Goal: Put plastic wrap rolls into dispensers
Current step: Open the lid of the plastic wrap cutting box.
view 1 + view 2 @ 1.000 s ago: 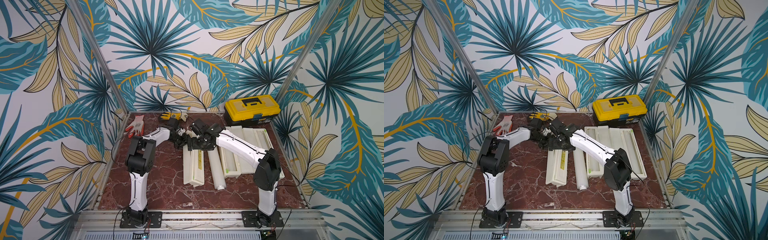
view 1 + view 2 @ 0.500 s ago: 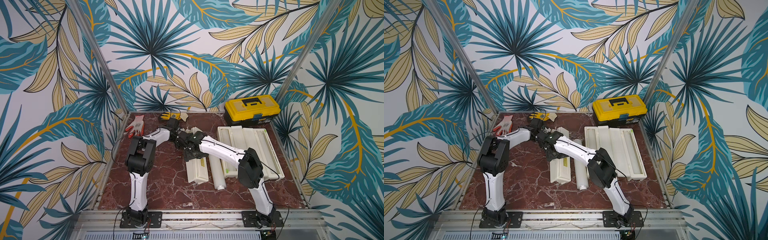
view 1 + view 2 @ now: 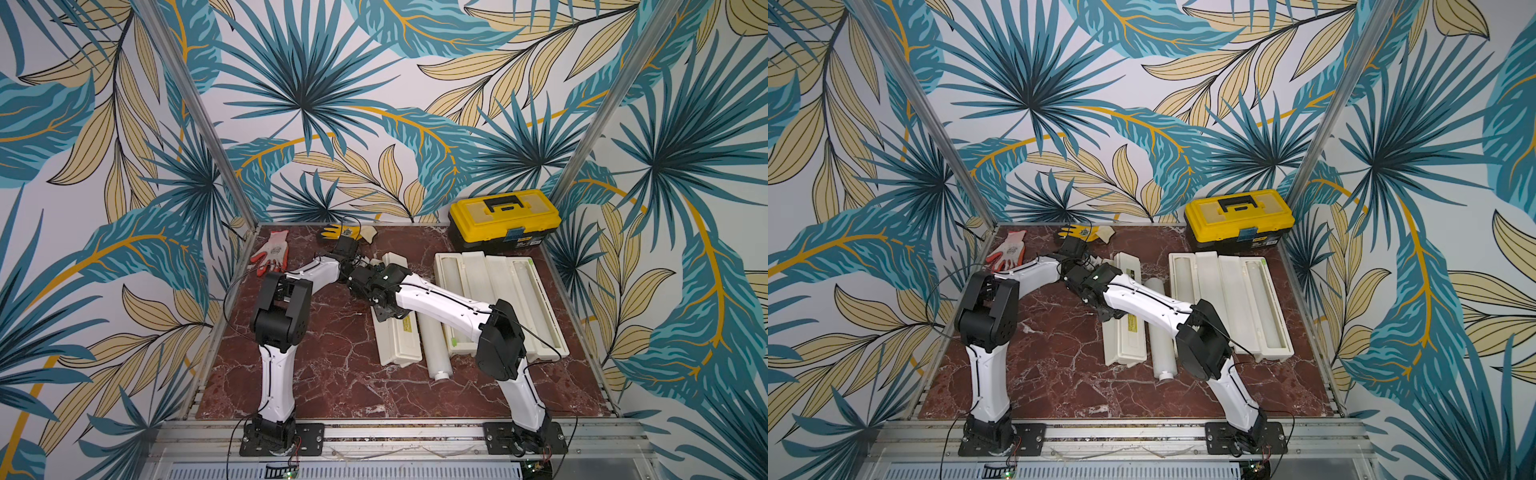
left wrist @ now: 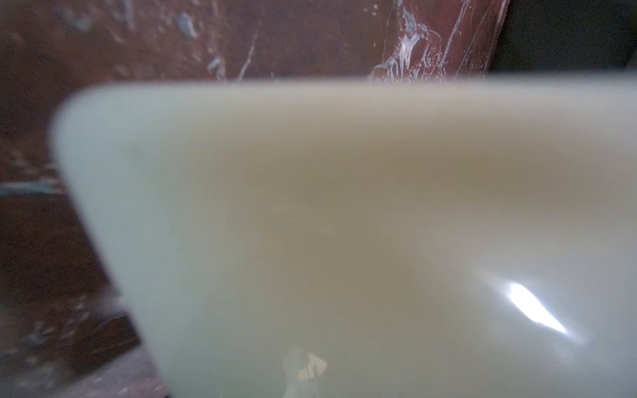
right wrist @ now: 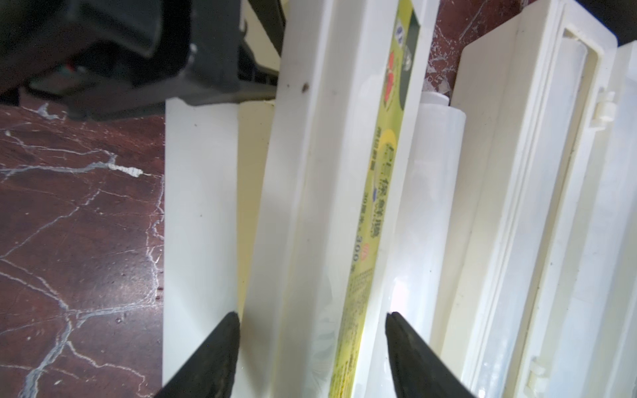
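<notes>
Item: translucent-white cylindrical plastic wrap roll (image 3: 434, 349), beside cream plastic box dispenser (image 3: 397, 345).
Handling: likely light, stiff, slippery; take mid-length.
Jaws: right gripper (image 5: 312, 318) astride dispenser, grip unclear; left gripper (image 3: 365, 262) cannot tell.

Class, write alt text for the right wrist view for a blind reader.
The right gripper straddles a cream dispenser with a yellow label, one black finger on each side. A loose roll lies alongside it, then a second dispenser, open with a roll inside, all on a red marble table.
</notes>
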### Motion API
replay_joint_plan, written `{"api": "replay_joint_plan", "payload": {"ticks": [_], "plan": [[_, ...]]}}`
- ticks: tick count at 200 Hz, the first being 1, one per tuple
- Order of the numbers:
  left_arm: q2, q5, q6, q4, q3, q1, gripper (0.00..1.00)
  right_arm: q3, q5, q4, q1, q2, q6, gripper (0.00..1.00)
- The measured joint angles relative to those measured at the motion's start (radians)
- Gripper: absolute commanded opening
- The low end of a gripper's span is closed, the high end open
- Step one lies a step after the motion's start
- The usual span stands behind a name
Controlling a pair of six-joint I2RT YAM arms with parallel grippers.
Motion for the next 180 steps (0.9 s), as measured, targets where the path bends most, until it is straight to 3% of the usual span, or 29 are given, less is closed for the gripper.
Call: {"api": "replay_joint_plan", "payload": {"ticks": [42, 68, 82, 180], "plan": [[0.000, 0.006, -0.002, 0.001, -0.006, 0.000, 0.39, -0.002, 0.011, -0.005, 0.000, -0.003, 0.000, 0.70], [0.000, 0.007, 0.008, 0.006, -0.013, 0.002, 0.39, -0.006, 0.017, 0.009, -0.005, -0.010, 0.003, 0.93], [0.000, 0.006, 0.015, 0.006, -0.014, 0.002, 0.39, -0.018, 0.006, 0.022, -0.012, -0.016, 0.013, 0.99], [0.000, 0.006, 0.027, 0.007, -0.027, 0.004, 0.39, -0.173, -0.238, 0.224, -0.137, -0.099, 0.114, 0.99]]}}
